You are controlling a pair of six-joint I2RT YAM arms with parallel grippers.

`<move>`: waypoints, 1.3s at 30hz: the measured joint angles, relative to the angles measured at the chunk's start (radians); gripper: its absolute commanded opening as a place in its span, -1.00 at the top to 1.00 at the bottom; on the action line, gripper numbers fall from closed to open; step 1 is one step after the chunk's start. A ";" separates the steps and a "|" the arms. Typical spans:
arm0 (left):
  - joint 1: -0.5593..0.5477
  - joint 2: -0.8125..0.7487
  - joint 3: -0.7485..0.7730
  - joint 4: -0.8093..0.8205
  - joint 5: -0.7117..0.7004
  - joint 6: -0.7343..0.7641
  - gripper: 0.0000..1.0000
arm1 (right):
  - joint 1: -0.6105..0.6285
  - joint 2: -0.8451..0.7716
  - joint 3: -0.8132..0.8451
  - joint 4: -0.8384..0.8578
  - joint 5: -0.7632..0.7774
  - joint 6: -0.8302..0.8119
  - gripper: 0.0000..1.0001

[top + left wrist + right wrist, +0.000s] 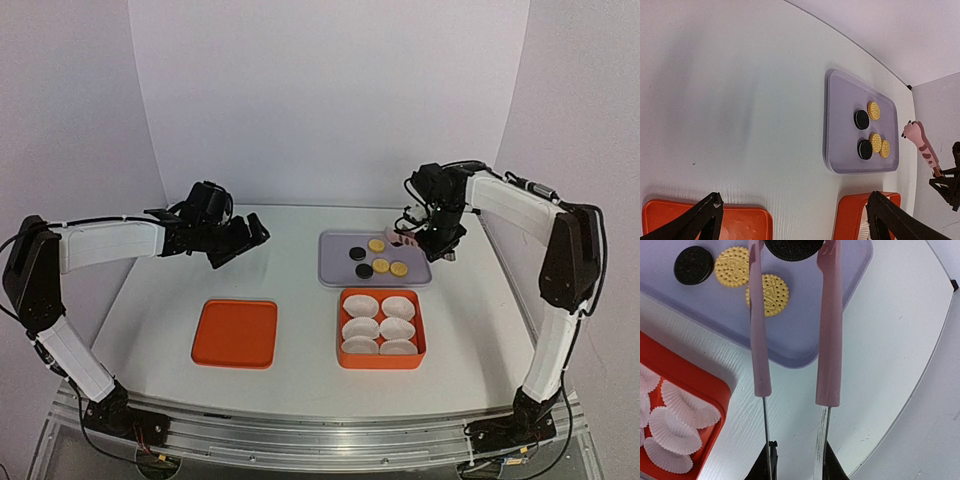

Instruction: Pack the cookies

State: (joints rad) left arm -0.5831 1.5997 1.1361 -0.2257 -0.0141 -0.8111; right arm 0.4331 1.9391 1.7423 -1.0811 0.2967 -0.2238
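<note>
**Right tool clamps the tongs, a black cookie pinched at their tips**

My right tool (798, 462) is closed on the two thin metal stems of the pink tongs (829, 340), pressing them from the outside. The tongs run straight out from the wrist. A black cookie (793, 247) sits gripped between their tips, over the far right part of the purple tray (795, 330). My right arm rises from its base and bends at a high elbow on the right. From there it reaches inward and down toward that corner of the tray.

The other cookies lie flat on the tray: two black ones (354, 253) and three yellow ones (381, 265), grouped near its middle. Just beside the tray, on its near side, the orange box (380, 362) holds six white cups (361, 328). An orange lid (235, 333) lies flat on the counter (170, 300), to the left of the box and apart from it.

My left tool (796, 197) gapes wide and grips nothing. It hangs above the counter, well left of the tray, with the forearm about level and pointing toward the tray.
</note>
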 measured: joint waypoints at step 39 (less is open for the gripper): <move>0.000 0.026 -0.014 0.054 0.101 0.022 -0.99 | 0.347 -0.362 -0.271 -0.261 -0.258 0.552 1.00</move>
State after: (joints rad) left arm -0.5831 1.6257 1.1217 -0.1714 0.0872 -0.7888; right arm 0.7799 1.5767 1.4715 -1.3424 0.0384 0.3283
